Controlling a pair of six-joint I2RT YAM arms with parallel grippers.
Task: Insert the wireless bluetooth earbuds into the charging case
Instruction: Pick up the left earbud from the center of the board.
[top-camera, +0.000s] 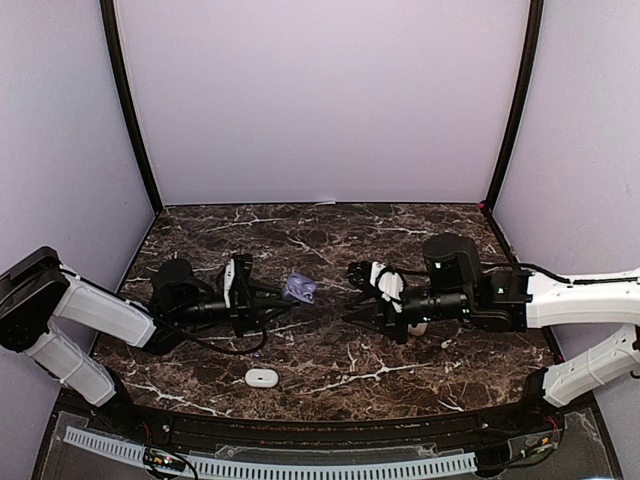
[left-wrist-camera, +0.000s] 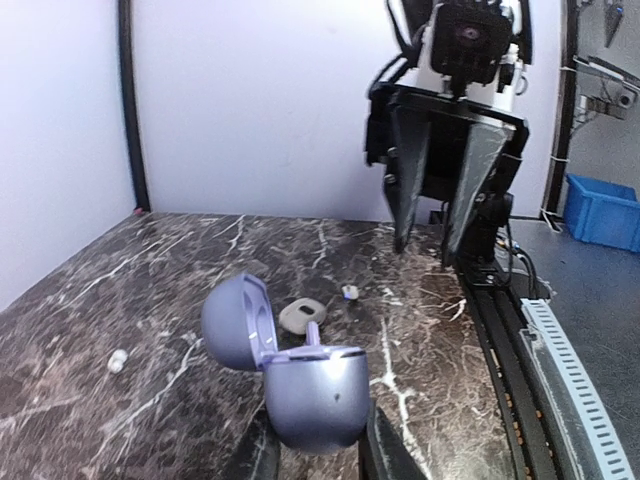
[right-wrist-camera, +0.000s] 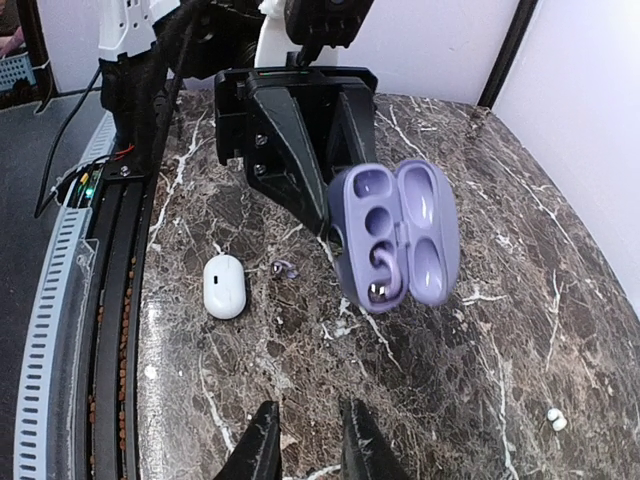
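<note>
L gripper (left-wrist-camera: 318, 448) grips glossy, rounded lavender case (left-wrist-camera: 315, 392).

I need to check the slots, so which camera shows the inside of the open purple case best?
Right wrist: the purple case faces it open, wells visible. Left wrist shows only its shell from outside; top view, just a small purple shape.

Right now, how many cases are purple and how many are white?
Purple: 1, the open purple case in the left gripper.
White: 2, the closed white case and what looks like a whitish case by the right arm.
Total: 3 cases.
</note>
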